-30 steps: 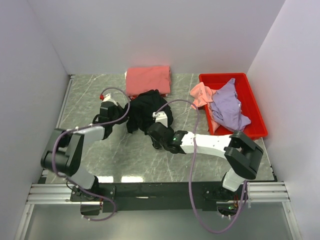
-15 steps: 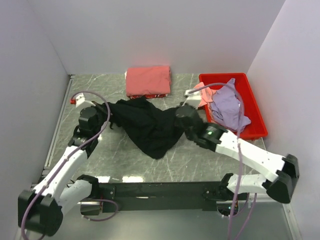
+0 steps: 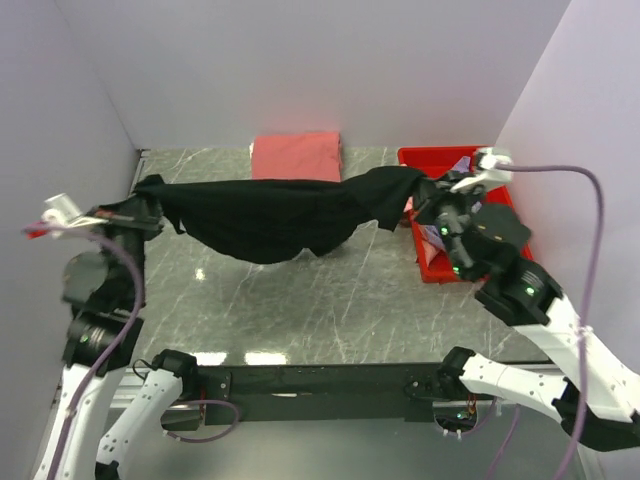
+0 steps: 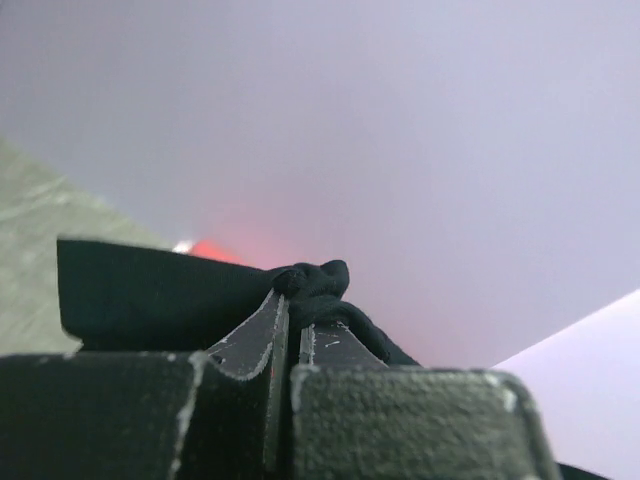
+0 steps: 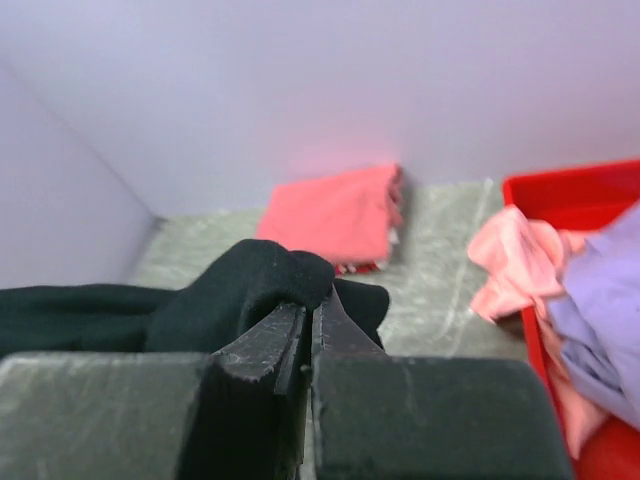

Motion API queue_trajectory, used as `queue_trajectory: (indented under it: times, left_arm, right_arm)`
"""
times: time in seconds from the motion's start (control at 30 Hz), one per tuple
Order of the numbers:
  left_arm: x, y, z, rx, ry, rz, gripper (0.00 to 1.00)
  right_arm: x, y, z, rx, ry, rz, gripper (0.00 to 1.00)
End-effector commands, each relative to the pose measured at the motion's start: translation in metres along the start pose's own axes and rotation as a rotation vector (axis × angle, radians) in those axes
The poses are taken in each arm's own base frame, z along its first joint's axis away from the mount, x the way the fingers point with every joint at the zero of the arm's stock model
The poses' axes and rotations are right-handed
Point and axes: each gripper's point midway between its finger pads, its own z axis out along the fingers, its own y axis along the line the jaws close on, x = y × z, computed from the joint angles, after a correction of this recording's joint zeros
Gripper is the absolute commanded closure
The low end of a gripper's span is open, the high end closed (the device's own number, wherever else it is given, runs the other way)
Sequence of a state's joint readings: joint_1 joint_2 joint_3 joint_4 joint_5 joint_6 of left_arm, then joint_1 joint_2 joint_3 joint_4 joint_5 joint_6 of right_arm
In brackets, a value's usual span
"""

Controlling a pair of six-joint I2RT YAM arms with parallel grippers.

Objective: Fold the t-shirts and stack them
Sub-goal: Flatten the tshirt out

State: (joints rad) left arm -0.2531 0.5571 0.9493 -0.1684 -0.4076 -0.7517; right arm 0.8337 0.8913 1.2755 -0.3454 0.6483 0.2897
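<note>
You've got the black t-shirt [image 3: 270, 215] strung btwn both arms, sagging above the surface [image 3: 330, 300]. Left claw [image 3: 148, 205] & right claw [image 3: 428, 192] each pinch one end, prob. to spread it for folding.

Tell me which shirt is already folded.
The coral-red shirt, a flat rectangle by the back wall. The black shirt hangs stretched; pink shirt and lavender shirt lie crumpled in the bin.

Top from behind; wrist views close, sharing t-shirt [image 5: 255, 285]

large t-shirt [image 3: 270, 215] spans left tool [image 3: 143, 203] to right tool [image 3: 425, 192] | folded t-shirt [image 3: 296, 157] behind | bin [image 3: 428, 268] right
</note>
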Motion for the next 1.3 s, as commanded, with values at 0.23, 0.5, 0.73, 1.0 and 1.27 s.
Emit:
queue_trajectory:
  times: [0.23, 0.5, 0.73, 1.0, 1.27]
  left_arm:
    - [-0.039, -0.037, -0.027, 0.110, -0.021, -0.038, 0.99]
    - [0.090, 0.063, 0.017, -0.248, 0.273, 0.058, 0.99]
    - [0.210, 0.160, 0.031, -0.491, 0.527, 0.202, 0.81]
    - [0.235, 0.191, 0.059, -0.634, 0.605, 0.252, 0.05]
    - [0.201, 0.248, 0.029, -0.773, 0.536, 0.124, 0.01]
  right_arm:
    - [-0.040, -0.003, -0.036, -0.089, -0.020, 0.023, 1.00]
    - [0.062, -0.027, 0.040, -0.008, 0.240, -0.039, 1.00]
    - [0.190, -0.076, 0.119, 0.083, 0.593, 0.003, 1.00]
    - [0.196, -0.116, 0.164, 0.308, 0.642, -0.090, 0.62]
    - [0.195, -0.114, 0.129, 0.270, 0.619, -0.060, 0.14]
